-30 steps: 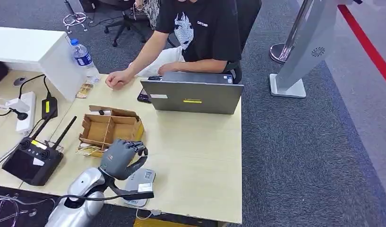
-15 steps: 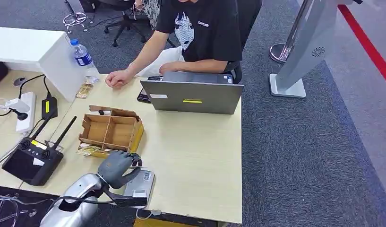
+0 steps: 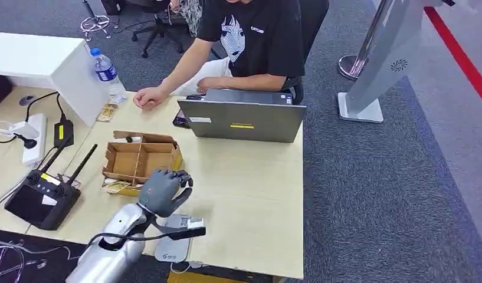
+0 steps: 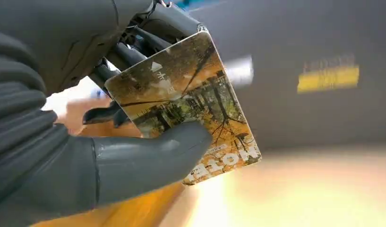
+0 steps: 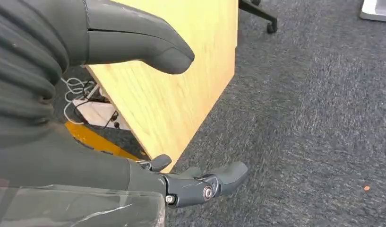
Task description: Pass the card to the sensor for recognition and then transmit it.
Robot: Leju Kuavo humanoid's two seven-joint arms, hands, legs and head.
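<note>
My left hand (image 3: 161,191) hovers above the wooden table (image 3: 250,194), just in front of the cardboard box (image 3: 141,159). It pinches a card (image 4: 181,94) printed with an autumn tree picture between thumb and fingers (image 4: 134,161). The grey card sensor (image 3: 178,225) lies on the table near the front edge, just below and behind the hand. My right hand (image 5: 63,161) hangs beside the table's corner over the carpet, fingers (image 5: 205,184) spread and holding nothing.
A person sits behind an open laptop (image 3: 241,121), with one hand (image 3: 147,97) on the table. A water bottle (image 3: 105,71), a power strip (image 3: 32,138), a black remote controller and loose cards (image 3: 115,187) lie to the left. A grey floor stand (image 3: 374,71) is at the right.
My left hand dipped down onto the sensor half a second ago. It has since lifted and moved forward off it, still holding the card.
</note>
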